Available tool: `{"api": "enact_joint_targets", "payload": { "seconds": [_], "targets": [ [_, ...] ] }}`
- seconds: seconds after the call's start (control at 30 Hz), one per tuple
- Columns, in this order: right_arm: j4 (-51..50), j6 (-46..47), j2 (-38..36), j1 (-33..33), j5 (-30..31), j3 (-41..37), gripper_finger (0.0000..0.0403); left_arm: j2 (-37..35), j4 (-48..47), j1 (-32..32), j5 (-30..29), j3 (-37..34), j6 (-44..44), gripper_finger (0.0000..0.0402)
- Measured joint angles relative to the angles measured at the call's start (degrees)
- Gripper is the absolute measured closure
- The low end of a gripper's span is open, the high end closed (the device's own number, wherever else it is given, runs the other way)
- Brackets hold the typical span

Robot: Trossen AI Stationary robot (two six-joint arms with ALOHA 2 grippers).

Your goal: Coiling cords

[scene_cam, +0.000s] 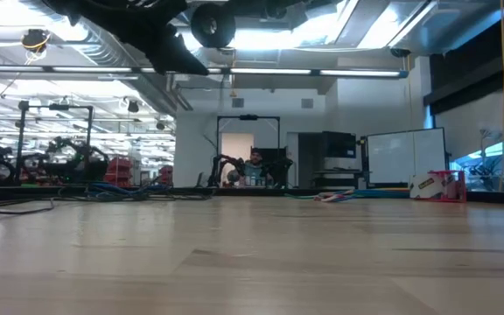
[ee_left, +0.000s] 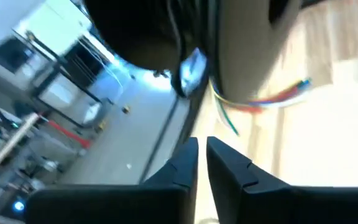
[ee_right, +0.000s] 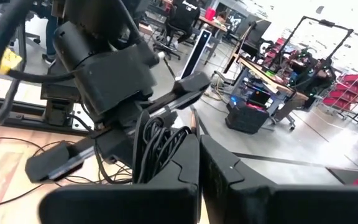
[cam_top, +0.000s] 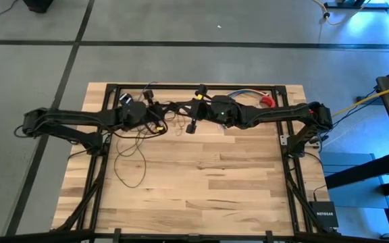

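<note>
Cords (cam_top: 137, 145) lie mostly on the desk's (cam_top: 201, 196) left half: thin dark wire, loose loops trailing from near the far edge toward mid-desk, w/ a bunch gathered up between the two arms by the far edge.

Left pincer (cam_top: 159, 116) sits near the far edge, left of centre, pointing toward the right arm. In left wrist view its fingers (ee_left: 182, 165) are nearly together, only a thin slit between them; can't tell if any wire is pinched there. A short multicoloured wire bundle (ee_left: 272, 99) shows beyond the tips.

Right pincer (ee_right: 199, 163), above the far edge around centre, faces the left arm. Fingers pressed together, and in right wrist view a bundle of dark cord loops (ee_right: 157, 146) hangs just beside the left-hand finger, touching it and running up to the left pincer's body. Whether the strands are actually clamped between the tips can't be told; they look draped alongside.

Low view: both arms high above the desk surface, only dark parts at the top. Red item (cam_top: 267, 102) near the far right corner.
</note>
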Motion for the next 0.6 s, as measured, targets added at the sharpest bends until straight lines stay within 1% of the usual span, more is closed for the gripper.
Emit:
{"api": "enact_joint_targets", "payload": {
  "seconds": [0.17, 0.27, 0.37, 0.43, 0.6],
  "targets": [
    [0.0, -0.5, 0.0, -0.1, 0.1, 0.0, 0.0397, -2.0, -7.7, -0.3, 0.3, 0.0, -7.4, 0.0340],
    [-0.5, -0.5, -0.1, -0.1, 0.1, 0.0, 0.0397, -3.2, -10.9, -0.4, 0.2, 0.0, -9.6, 0.0319],
    [-1.3, -0.5, -0.1, -0.1, 0.2, 0.0, 0.0397, -5.3, -12.4, -1.1, 0.2, 0.0, -9.3, 0.0296],
    [-1.4, -0.9, -0.1, -0.2, -0.1, 0.0, 0.0397, -8.0, -13.3, -1.8, 0.2, 0.0, -7.7, 0.0284],
    [-2.6, -1.3, -0.1, -0.2, -1.6, 0.0, 0.0397, -16.9, -11.4, -2.7, 0.9, 0.0, -4.6, 0.0274]
  ]
}}
